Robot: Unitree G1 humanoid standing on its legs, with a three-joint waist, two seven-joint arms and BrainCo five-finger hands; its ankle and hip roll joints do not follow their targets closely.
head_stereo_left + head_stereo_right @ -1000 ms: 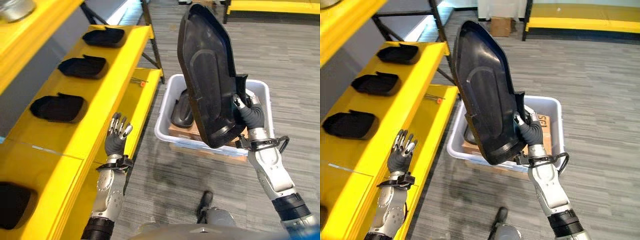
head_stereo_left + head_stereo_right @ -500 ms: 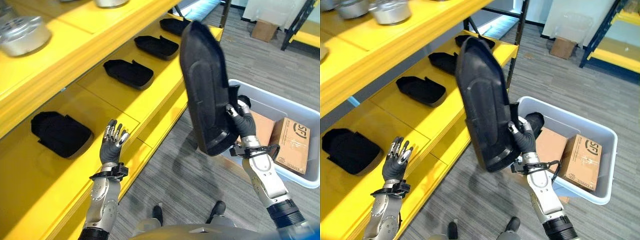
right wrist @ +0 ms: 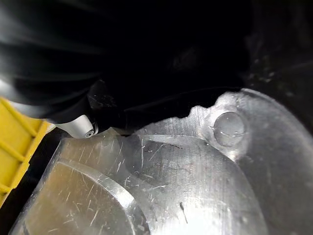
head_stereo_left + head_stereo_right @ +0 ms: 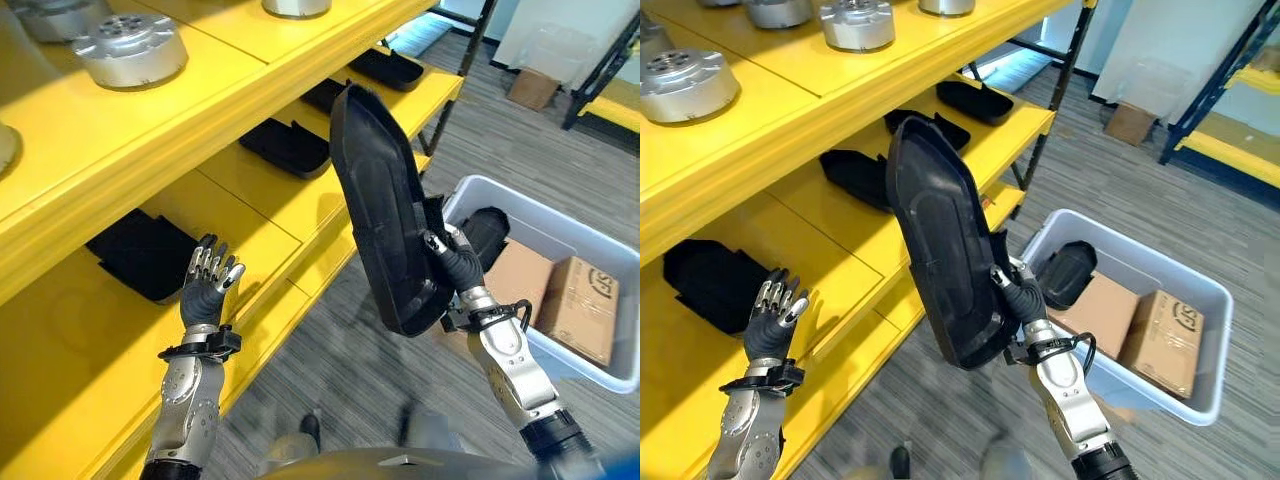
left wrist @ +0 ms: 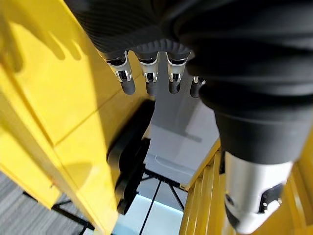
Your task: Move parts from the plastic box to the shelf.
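Observation:
My right hand (image 4: 455, 268) is shut on the lower edge of a large black plastic part (image 4: 383, 195), holding it upright between the yellow shelf (image 4: 245, 200) and the plastic box (image 4: 610, 372). The same part (image 4: 938, 250) hides most of the hand's fingers. In the right wrist view the part's scratched glossy surface (image 3: 171, 171) sits right against the hand. My left hand (image 4: 206, 290) is raised with its fingers (image 5: 146, 81) straight and open, just in front of the shelf's middle level, holding nothing.
Black parts (image 4: 145, 255) (image 4: 292, 146) (image 4: 387, 66) lie in a row on the middle level. Round metal parts (image 4: 130, 45) stand on the level above. The grey box holds another black part (image 4: 490, 226) and cardboard boxes (image 4: 582, 310). More racking stands at the far right.
The view has swung further toward the shelf. My right hand has carried the black part away from the box and closer to the shelf. The left hand stays raised and open.

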